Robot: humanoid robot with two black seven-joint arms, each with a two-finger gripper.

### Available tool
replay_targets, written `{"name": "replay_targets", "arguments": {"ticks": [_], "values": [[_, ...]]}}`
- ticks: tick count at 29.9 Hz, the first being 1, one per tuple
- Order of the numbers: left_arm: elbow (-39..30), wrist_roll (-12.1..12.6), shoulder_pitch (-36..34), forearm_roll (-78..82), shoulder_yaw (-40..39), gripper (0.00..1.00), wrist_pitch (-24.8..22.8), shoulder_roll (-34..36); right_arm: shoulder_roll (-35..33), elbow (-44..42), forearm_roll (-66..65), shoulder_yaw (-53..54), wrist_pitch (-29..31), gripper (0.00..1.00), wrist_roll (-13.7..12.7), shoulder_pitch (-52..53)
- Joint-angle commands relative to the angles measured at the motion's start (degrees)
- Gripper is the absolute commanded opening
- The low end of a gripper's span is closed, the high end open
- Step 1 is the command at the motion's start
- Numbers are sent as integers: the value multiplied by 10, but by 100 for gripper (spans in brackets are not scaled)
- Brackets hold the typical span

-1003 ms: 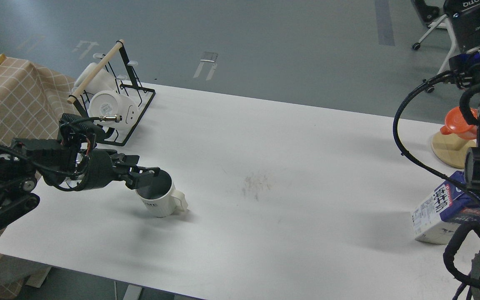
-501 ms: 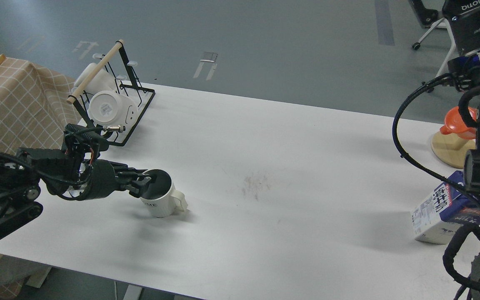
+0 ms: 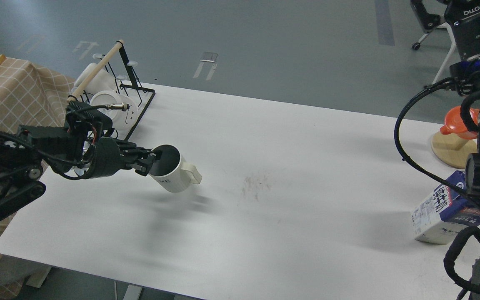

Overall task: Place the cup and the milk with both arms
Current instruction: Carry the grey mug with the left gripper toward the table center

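Observation:
A white cup (image 3: 176,175) with a dark inside and a handle to the right hangs tilted above the white table (image 3: 290,166), left of the middle. My left gripper (image 3: 153,161) is shut on the cup's left rim, with one finger inside the cup and one outside. A blue and white milk carton (image 3: 440,210) stands at the table's right edge, partly hidden behind my right arm. My right gripper's body (image 3: 475,25) shows at the top right; its fingers are cut off by the frame edge.
A black wire rack (image 3: 133,93) with a wooden bar and white cups stands at the back left. An orange cup (image 3: 458,122) hangs on a wooden stand with a round base at the right. A table with a checked cloth (image 3: 11,100) stands to the left.
My left gripper has closed on the cup's rim and lifted it off the table, up and to the right, tilting it. The right arm and the milk carton have barely moved.

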Motion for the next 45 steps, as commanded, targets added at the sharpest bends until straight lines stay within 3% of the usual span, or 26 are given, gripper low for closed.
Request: {"name": "replay_targets", "arguments": {"ticks": [1, 9, 18, 34, 36, 37, 41, 45], "values": [[-1, 7, -19, 4, 2, 0, 0, -42, -3, 0, 0, 5, 0, 100, 0, -6], [26, 64, -86, 7, 52, 0, 0, -174, -17, 0, 1, 21, 0, 100, 0, -18], [123, 77, -159, 7, 152, 0, 0, -296, -20, 1, 1, 30, 0, 100, 0, -32], [190, 93, -167, 7, 180, 0, 0, -368, -20, 3, 1, 36, 0, 100, 0, -43], [200, 100, -167, 7, 186, 26, 0, -370, -20, 3, 1, 38, 0, 100, 0, -47], [203, 107, -167, 6, 186, 45, 0, -371, -21, 3, 1, 39, 0, 100, 0, -49], [203, 126, -166, 0, 185, 59, 0, -371, -21, 3, 1, 41, 0, 100, 0, -54], [197, 127, -182, -15, 173, 74, 0, -373, -21, 4, 1, 43, 0, 100, 0, -55]]}}
